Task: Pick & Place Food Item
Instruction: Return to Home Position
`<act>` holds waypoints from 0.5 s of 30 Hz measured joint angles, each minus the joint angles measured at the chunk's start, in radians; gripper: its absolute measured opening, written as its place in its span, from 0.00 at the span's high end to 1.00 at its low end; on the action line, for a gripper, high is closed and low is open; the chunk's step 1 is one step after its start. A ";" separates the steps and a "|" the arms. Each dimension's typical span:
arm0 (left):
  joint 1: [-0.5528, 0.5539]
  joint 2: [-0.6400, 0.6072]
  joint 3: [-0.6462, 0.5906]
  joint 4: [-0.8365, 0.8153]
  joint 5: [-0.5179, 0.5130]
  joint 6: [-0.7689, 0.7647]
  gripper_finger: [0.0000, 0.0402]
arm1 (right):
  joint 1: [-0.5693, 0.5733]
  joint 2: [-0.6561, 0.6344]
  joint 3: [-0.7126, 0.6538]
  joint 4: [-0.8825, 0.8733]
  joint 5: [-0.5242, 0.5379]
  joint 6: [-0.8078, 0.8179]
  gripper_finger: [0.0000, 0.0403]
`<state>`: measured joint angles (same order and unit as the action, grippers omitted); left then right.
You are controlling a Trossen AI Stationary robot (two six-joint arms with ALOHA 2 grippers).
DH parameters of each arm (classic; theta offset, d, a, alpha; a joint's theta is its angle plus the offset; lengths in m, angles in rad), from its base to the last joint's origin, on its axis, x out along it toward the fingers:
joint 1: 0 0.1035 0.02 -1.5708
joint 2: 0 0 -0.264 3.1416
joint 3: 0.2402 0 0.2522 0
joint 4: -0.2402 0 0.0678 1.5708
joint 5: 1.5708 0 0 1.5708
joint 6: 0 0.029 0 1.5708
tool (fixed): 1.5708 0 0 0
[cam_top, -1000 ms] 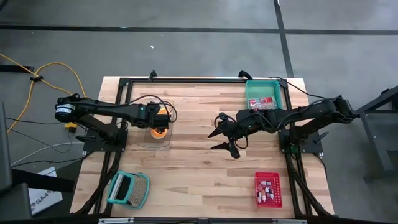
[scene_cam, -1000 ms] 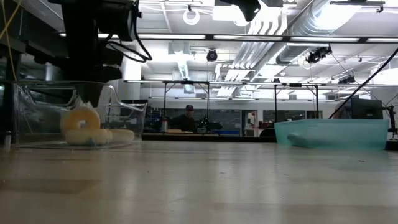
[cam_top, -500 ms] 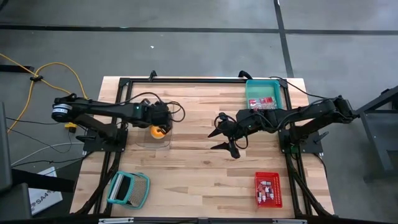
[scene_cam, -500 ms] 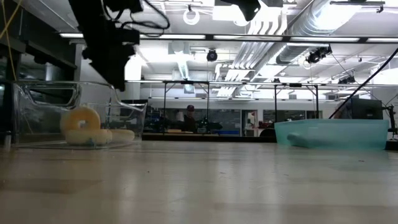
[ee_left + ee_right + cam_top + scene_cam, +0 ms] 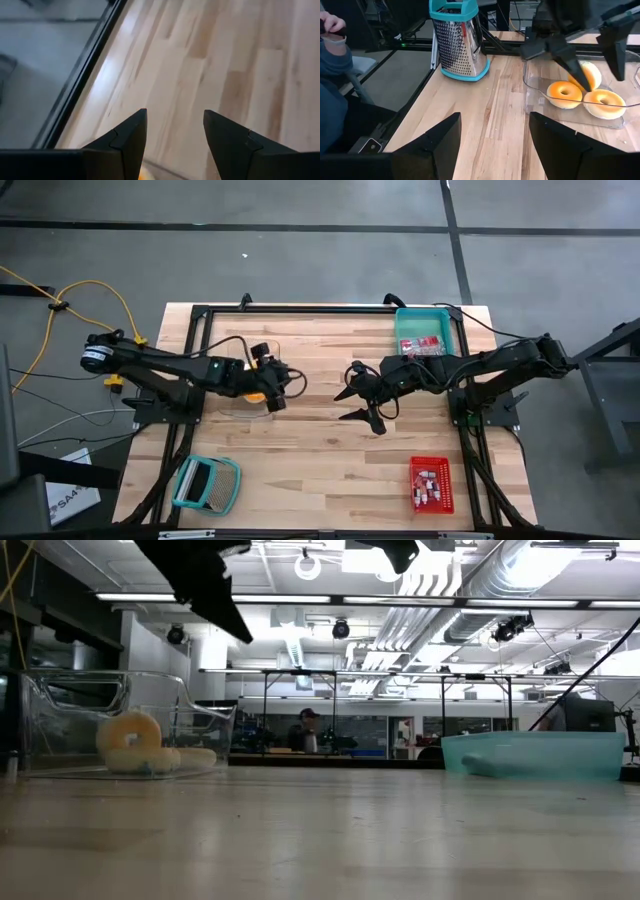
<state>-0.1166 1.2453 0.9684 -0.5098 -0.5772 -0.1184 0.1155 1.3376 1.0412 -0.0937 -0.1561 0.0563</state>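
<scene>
Three glazed donuts [image 5: 565,94] lie in a clear container [image 5: 243,402] at the table's left. One of them stands on edge [image 5: 130,735]; the others lie flat on the container's floor. My left gripper [image 5: 277,395] hangs open and empty above the container's right side, slanting down toward the table's right; mostly bare wood shows between its fingers [image 5: 175,117]. My right gripper [image 5: 345,406] waits open and empty over the table's middle, facing the container [image 5: 540,95].
A teal-handled grater [image 5: 207,483] is at the near left. A red basket [image 5: 431,484] of small packets sits at the near right, and a teal tray [image 5: 425,330] at the far right. A person's sleeve [image 5: 330,75] shows beyond the table's near edge.
My left gripper has risen out of the container and gone toward the table's right, tipping from pointing down to a slant and rolling about its own line. It has stayed open and empty. The donuts have kept their places.
</scene>
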 joint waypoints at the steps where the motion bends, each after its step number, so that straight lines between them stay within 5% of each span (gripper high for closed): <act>1: -0.011 0.000 0.000 0.012 0.000 0.019 0.53 | 0.000 0.000 0.000 0.000 0.000 0.000 0.45; 15: -0.079 0.000 0.000 0.066 0.004 0.036 0.53 | 0.000 0.000 0.000 0.000 0.000 0.000 0.45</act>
<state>-0.1955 1.2449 0.9684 -0.4442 -0.5736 -0.0823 0.1158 1.3376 1.0412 -0.0940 -0.1562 0.0561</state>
